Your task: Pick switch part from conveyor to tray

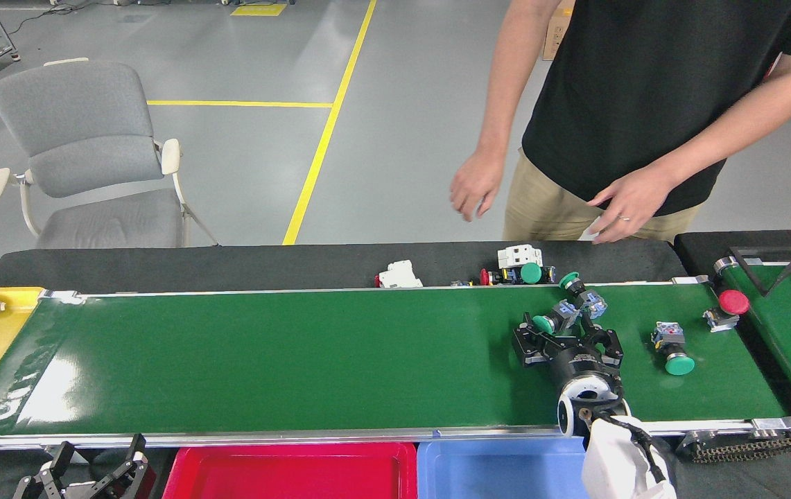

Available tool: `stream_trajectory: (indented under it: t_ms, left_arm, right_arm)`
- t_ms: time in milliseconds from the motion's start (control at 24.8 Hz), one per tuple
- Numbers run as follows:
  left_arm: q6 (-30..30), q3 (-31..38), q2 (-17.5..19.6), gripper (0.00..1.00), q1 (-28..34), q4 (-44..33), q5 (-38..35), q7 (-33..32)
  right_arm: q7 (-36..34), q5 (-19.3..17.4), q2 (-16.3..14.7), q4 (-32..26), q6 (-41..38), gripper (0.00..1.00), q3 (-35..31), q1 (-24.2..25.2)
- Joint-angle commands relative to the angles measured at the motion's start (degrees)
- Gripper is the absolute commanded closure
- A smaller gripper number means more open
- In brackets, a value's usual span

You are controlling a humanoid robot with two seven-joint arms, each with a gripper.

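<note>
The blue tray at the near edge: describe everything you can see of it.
The blue tray is a glossy, plastic-looking bin with a raised rim and rounded inner corners. It sits upright below the near rail of the conveyor, side by side with the red tray on its left. The part that shows holds nothing. Its right end is hidden behind the right arm's white wrist cover, and the bottom edge of the view cuts it off.

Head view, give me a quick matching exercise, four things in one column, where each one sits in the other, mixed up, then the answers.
Things:
1. red tray
2. white breaker
3. red-capped switch
4. chair

Places:
A. on the black strip behind the conveyor
B. on the grey floor, far left
C. below the belt's near rail, beside the blue tray
D. on the belt, at its right end

Pairs: 1-C, 2-A, 3-D, 4-B
</note>
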Motion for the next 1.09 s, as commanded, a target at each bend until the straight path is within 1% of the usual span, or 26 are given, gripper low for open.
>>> stream_trajectory:
  t_ms: [0, 40, 81, 121, 322, 443, 484, 564, 685, 726, 806, 927, 967, 1008, 1048]
  left_arm:
    - [-0.1, 0.1, 0.8, 0.0, -0.4, -0.4, -0.1, 0.4]
    - [-0.1, 0.1, 0.8, 0.0, -0.4, -0.4, -0.1, 0.4]
    - [-0.1, 0.1, 0.8, 0.0, -0.4, -0.4, 0.0, 0.4]
    - [-0.1, 0.1, 0.8, 0.0, -0.4, -0.5, 0.0, 0.4]
    - [-0.1, 0.5, 0.9, 0.0, -0.2, -0.6, 0.0, 0.4]
    - [-0.1, 0.6, 0.9, 0.0, 0.0, -0.6, 0.0, 0.4]
    - [-0.1, 0.6, 0.9, 0.0, 0.1, -0.7, 0.0, 0.4]
    - [-0.1, 0.7, 0.9, 0.0, 0.3, -0.8, 0.1, 0.4]
    - [-0.1, 0.8, 0.9, 0.0, 0.4, -0.8, 0.1, 0.4]
    - [-0.1, 0.8, 0.9, 0.0, 0.4, -0.8, 0.1, 0.4]
    - [-0.1, 0.9, 0.9, 0.0, 0.4, -0.8, 0.1, 0.4]
    - [-0.1, 0.9, 0.8, 0.0, 0.5, -0.8, 0.1, 0.4]
    - [-0.1, 0.9, 0.8, 0.0, 0.4, -0.8, 0.1, 0.4]
    - [0.0, 1.0, 0.8, 0.0, 0.4, -0.8, 0.1, 0.4]
    - [0.1, 1.0, 0.8, 0.0, 0.4, -0.9, 0.2, 0.4]
  right_arm:
    - [-1.0, -0.1, -0.5, -0.5, -0.5, 0.75, 0.1, -1.4]
    - [-1.1, -0.1, -0.5, -0.5, -0.6, 0.85, 0.5, -1.4]
    - [-1.1, -0.1, -0.5, -0.5, -0.5, 0.92, 1.3, -1.4]
    - [-1.1, -0.1, -0.7, -0.6, -0.5, 0.97, 2.1, -1.3]
    - [-2.4, -0.1, -1.0, -1.2, -0.6, 0.98, 3.0, -0.7]
    - [-2.4, -0.1, -1.0, -3.0, -0.6, 0.98, 3.5, -0.3]
    - [-2.4, -0.1, -1.0, -4.1, -0.8, 0.98, 4.3, 0.4]
    - [-2.6, -0.1, -1.0, -8.4, -2.5, 0.98, 6.4, 2.5]
    - [-3.6, -0.1, -1.0, -16.6, -7.6, 0.98, 9.5, 7.5]
    - [-3.7, -0.1, -0.9, -19.5, -10.8, 0.98, 11.3, 9.5]
    - [-3.7, 0.0, -1.0, -23.2, -19.7, 0.98, 15.5, 13.0]
    - [-4.3, 0.1, -1.0, -26.4, -32.8, 0.98, 18.4, 15.9]
    - [-4.3, 0.2, -1.0, -26.8, -36.8, 0.96, 19.0, 16.2]
    - [-4.3, 0.3, -1.0, -26.8, -39.4, 0.82, 19.7, 16.2]
    - [-4.2, 0.7, -0.7, -26.8, -40.9, 0.37, 20.8, 16.2]
